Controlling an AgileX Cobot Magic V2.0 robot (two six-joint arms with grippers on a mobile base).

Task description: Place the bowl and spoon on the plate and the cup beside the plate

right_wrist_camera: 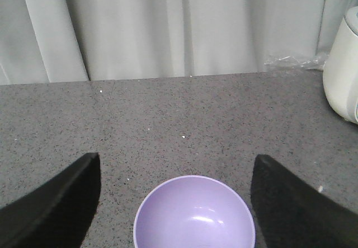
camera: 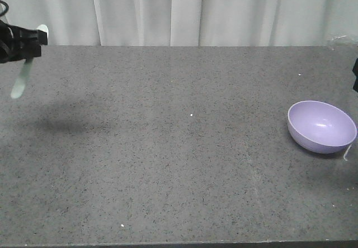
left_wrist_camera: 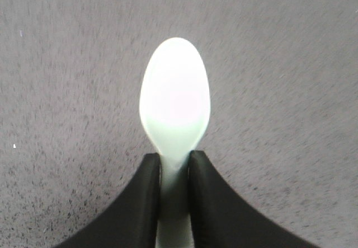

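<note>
At the far left of the front view, my left gripper (camera: pixel 33 42) is shut on the mint-green spoon (camera: pixel 21 80), held above the table with its handle hanging down. From the left wrist, the spoon's oval head (left_wrist_camera: pixel 174 99) sticks out past the black fingers (left_wrist_camera: pixel 140 203) clamped on its neck. The lavender bowl (camera: pixel 321 126) rests upright on the table at the right. My right gripper (right_wrist_camera: pixel 176 164) is open above it, its jaws wide on either side of the bowl (right_wrist_camera: pixel 194 217). Only a dark edge of the right arm (camera: pixel 355 74) shows in the front view. Plate and cup are out of view.
The grey speckled table (camera: pixel 168 147) runs back to a white curtain (camera: pixel 184 10). A white appliance (right_wrist_camera: pixel 342 69) stands at the table's far right, with crumpled clear plastic (right_wrist_camera: pixel 291 62) beside it.
</note>
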